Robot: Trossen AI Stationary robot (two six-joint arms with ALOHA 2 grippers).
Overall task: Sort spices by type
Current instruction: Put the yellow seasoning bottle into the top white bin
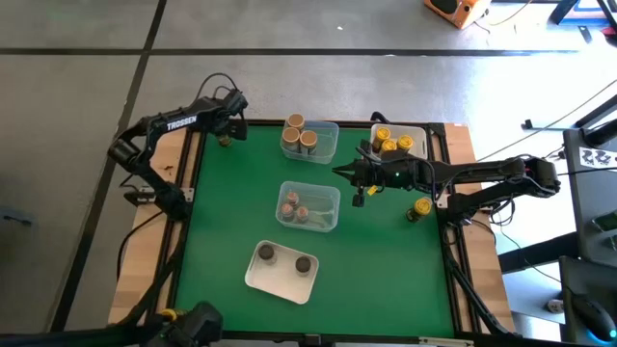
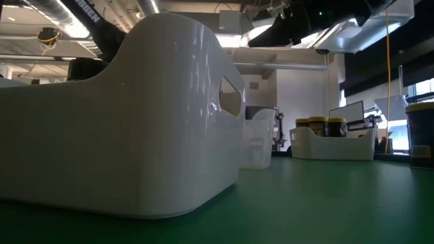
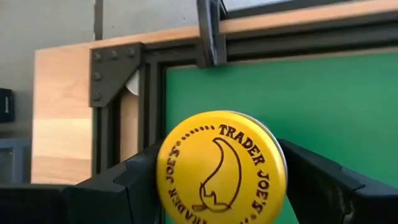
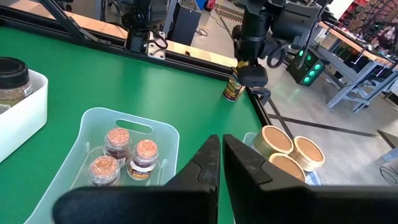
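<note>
Jaws of the left gripper (image 3: 217, 186) are still part open around a yellow-topped jar (image 3: 221, 165), one finger on each side of its lid, at the far left corner of the green surface (image 1: 386, 260). From the right wrist view the jar (image 4: 234, 86) looks to sit on or just above the surface beneath that gripper; I cannot tell which.

Jaws of the right gripper (image 4: 221, 155) are pressed together and hold nothing. They hang over mid-surface, with the tray of brownish-topped jars (image 1: 307, 206) just below and ahead of them.

My reading is that the step in hand is picking up this stray yellow jar. Next it should be lifted and carried to the white tray (image 1: 416, 136) of yellow jars. One more yellow jar (image 1: 419, 208) stands loose beside the right arm.
</note>
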